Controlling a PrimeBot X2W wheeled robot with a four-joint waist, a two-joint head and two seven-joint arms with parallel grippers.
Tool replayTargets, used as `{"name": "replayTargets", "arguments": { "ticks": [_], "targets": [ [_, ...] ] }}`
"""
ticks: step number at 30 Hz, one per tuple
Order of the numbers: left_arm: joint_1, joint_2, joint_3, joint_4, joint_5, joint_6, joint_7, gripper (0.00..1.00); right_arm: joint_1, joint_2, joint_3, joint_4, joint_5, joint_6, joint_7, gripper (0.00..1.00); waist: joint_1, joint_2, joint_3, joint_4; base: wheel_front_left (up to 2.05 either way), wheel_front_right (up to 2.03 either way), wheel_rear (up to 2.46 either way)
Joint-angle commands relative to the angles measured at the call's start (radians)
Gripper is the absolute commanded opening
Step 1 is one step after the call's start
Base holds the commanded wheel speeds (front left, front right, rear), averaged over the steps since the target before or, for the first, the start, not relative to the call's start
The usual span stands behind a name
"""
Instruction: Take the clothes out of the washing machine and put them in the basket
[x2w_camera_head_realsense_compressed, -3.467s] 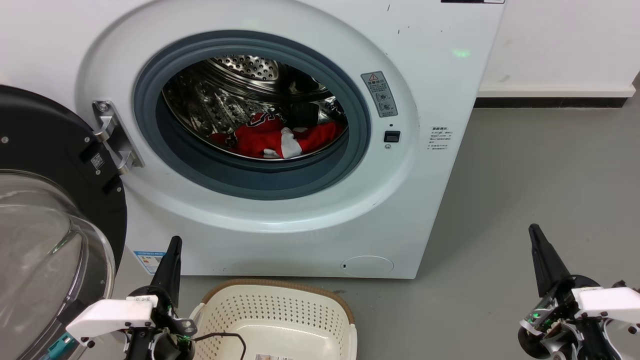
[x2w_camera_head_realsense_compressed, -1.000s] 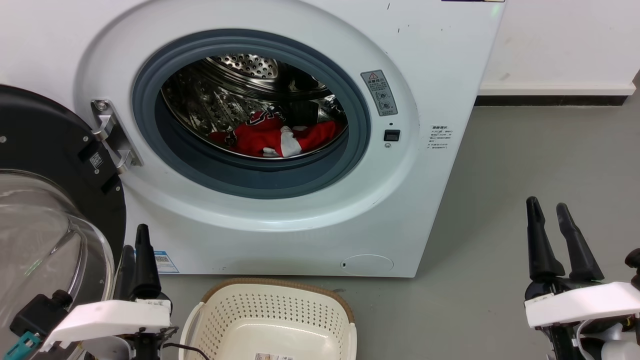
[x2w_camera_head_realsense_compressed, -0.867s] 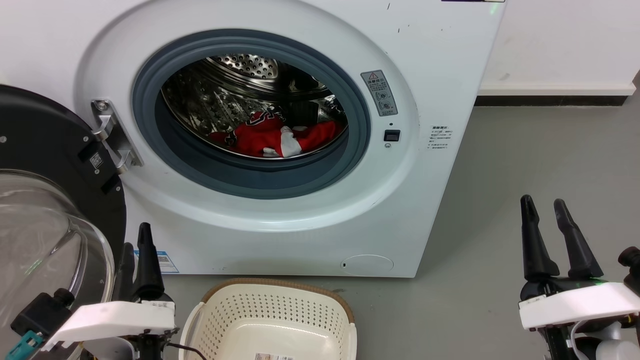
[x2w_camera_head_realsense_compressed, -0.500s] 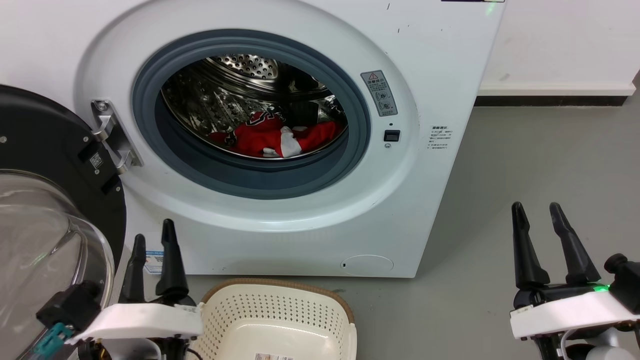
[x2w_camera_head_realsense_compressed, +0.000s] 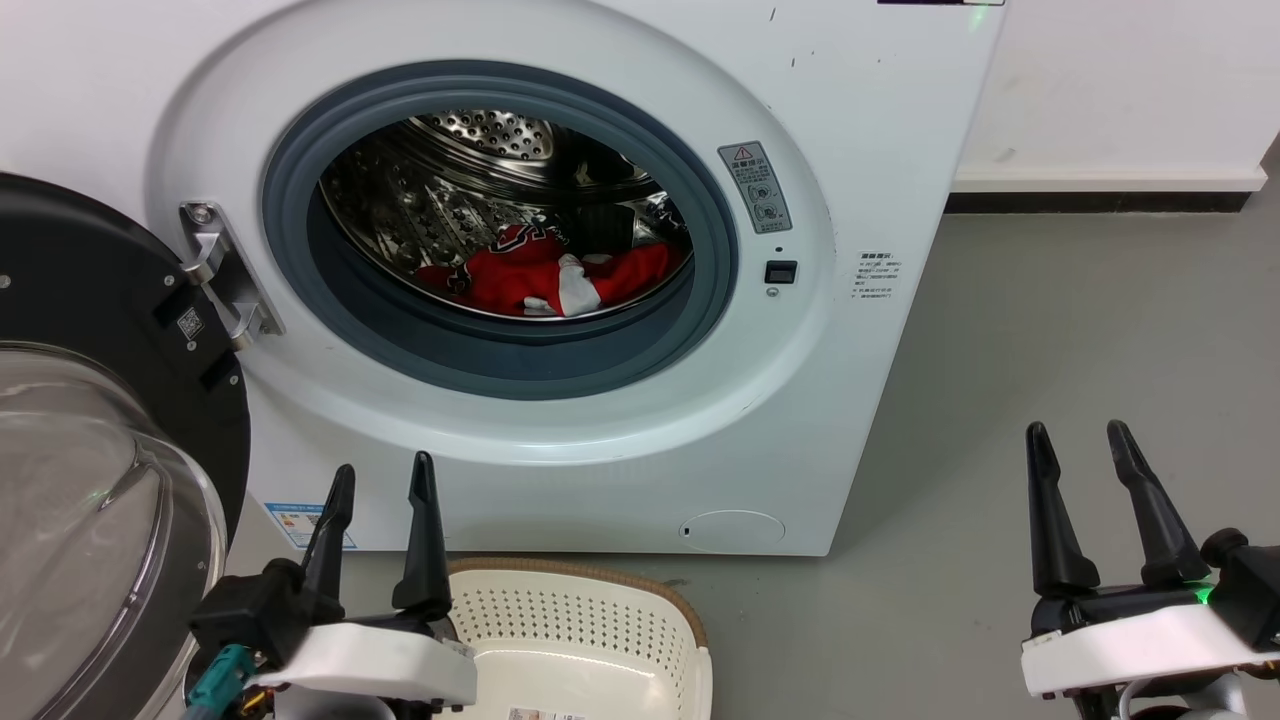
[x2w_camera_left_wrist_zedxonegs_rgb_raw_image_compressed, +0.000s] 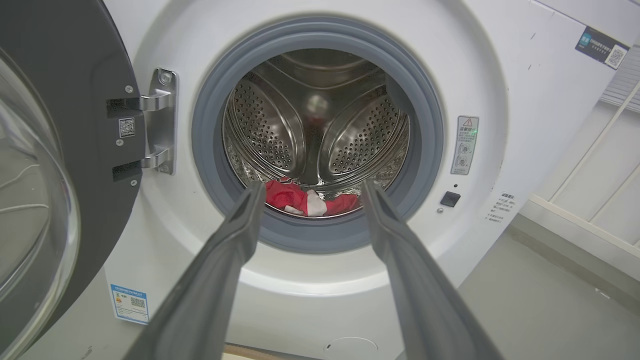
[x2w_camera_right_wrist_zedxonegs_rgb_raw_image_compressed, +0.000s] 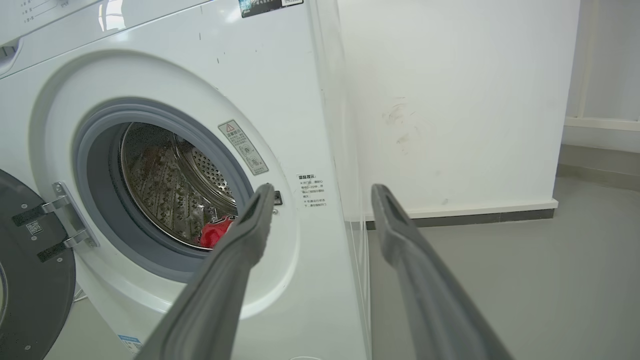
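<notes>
The white washing machine (x2w_camera_head_realsense_compressed: 860, 130) stands with its round port open. The red clothes (x2w_camera_head_realsense_compressed: 555, 275) with white trim lie on the bottom of the steel drum; they also show as the clothes (x2w_camera_left_wrist_zedxonegs_rgb_raw_image_compressed: 305, 200) and the clothes (x2w_camera_right_wrist_zedxonegs_rgb_raw_image_compressed: 216, 231) in the wrist views. The cream basket (x2w_camera_head_realsense_compressed: 590, 640) sits on the floor below the port. My left gripper (x2w_camera_head_realsense_compressed: 380, 478) is open above the basket's left end, fingers pointing at the machine. My right gripper (x2w_camera_head_realsense_compressed: 1075, 432) is open and empty over the floor to the machine's right.
The black-framed glass door (x2w_camera_head_realsense_compressed: 90, 420) hangs open at the left, close to my left arm, on a metal hinge (x2w_camera_head_realsense_compressed: 225, 275). Grey floor (x2w_camera_head_realsense_compressed: 1080, 330) stretches to the right of the machine, up to a white wall (x2w_camera_head_realsense_compressed: 1120, 80) with a dark skirting.
My left gripper has turned, opened wider and shifted right toward the basket's left end. My right gripper has opened from shut and moved slightly left. The clothes lie unmoved.
</notes>
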Motion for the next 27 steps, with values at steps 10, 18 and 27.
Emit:
{"name": "replayTargets", "arguments": {
  "ticks": [10,18,27],
  "targets": [
    [0.013,0.038,-0.08,0.047,0.123,0.07,-0.036,1.0,0.031,-0.001,0.01,0.006,-0.153,0.0,-0.038,1.0,0.0,0.0,0.001,0.004,0.0,0.0,0.0],
    [0.023,0.054,-0.109,0.05,0.192,0.103,-0.054,1.0,0.039,-0.001,0.025,0.012,-0.249,0.0,-0.056,1.0,0.0,0.0,0.002,0.005,0.0,0.0,0.0],
    [0.03,0.06,-0.121,0.07,0.248,0.136,-0.069,1.0,0.047,-0.001,0.031,0.014,-0.322,0.0,-0.071,1.0,0.0,0.0,0.002,0.006,0.0,0.0,0.0]
  ]
}}
